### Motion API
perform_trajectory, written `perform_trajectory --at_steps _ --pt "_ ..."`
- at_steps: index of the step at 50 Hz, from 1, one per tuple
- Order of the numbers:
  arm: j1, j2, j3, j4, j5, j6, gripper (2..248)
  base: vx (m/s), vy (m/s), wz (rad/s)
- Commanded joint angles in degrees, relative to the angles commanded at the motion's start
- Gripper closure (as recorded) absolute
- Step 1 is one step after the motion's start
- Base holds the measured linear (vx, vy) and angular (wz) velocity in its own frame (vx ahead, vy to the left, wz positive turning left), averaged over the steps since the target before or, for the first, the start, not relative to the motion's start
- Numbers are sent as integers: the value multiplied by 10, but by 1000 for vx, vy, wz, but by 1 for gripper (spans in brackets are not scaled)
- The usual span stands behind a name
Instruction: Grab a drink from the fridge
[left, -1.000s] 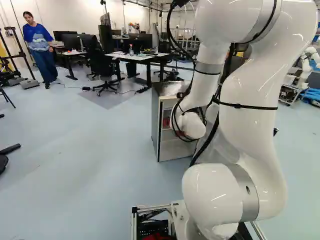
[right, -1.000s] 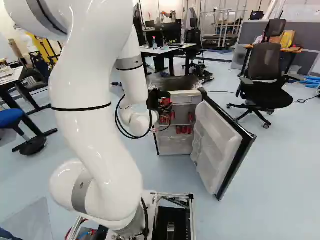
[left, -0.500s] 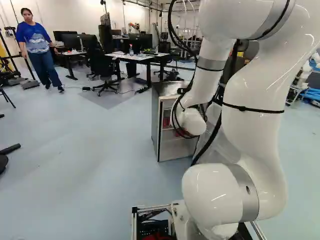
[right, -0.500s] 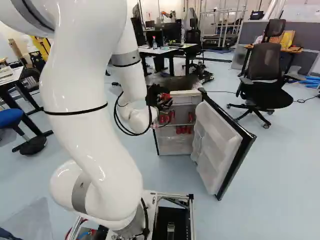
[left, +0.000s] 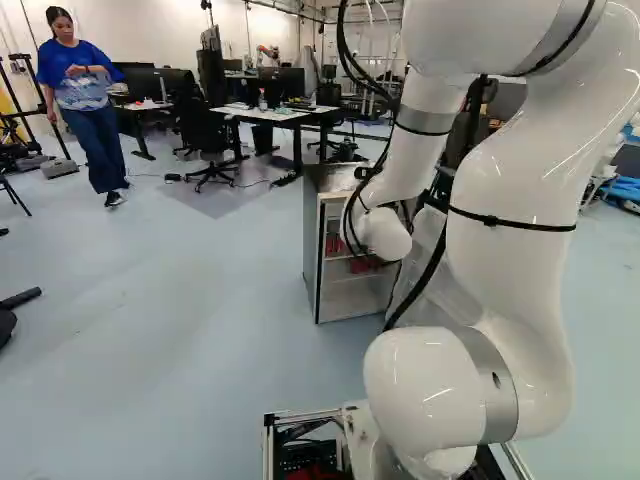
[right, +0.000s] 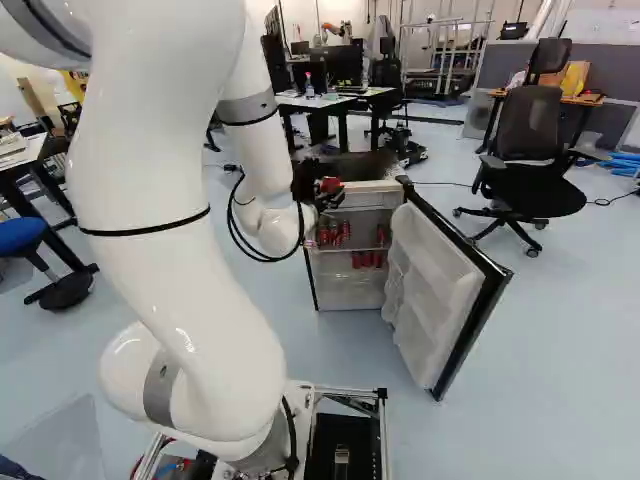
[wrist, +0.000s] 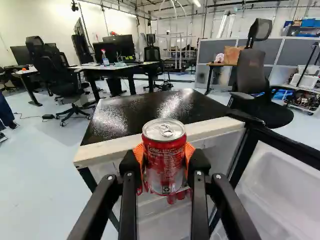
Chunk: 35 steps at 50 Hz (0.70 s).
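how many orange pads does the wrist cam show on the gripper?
2: one pad on each side of the red can, the other being this pad. Both are partly hidden by the can.

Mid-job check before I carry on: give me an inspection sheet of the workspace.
Surface: fridge top dark and glossy, pale front edge.
Job's things: red can held by the gripper; fridge door open; more red cans on the shelves inside.
Clutter: small black box on the floor, thin cable attached.
Gripper: gripper shut on the can, orange pads either side.
Cables: black cables looping beside the arm.
Surroundings: desks with monitors, office chairs.
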<state>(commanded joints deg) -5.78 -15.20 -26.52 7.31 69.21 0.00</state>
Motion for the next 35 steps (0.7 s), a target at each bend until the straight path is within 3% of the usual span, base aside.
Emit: perform_trajectory --at_steps 35 --pt "3 7 -48 0 -47 0 151 0 0 0"
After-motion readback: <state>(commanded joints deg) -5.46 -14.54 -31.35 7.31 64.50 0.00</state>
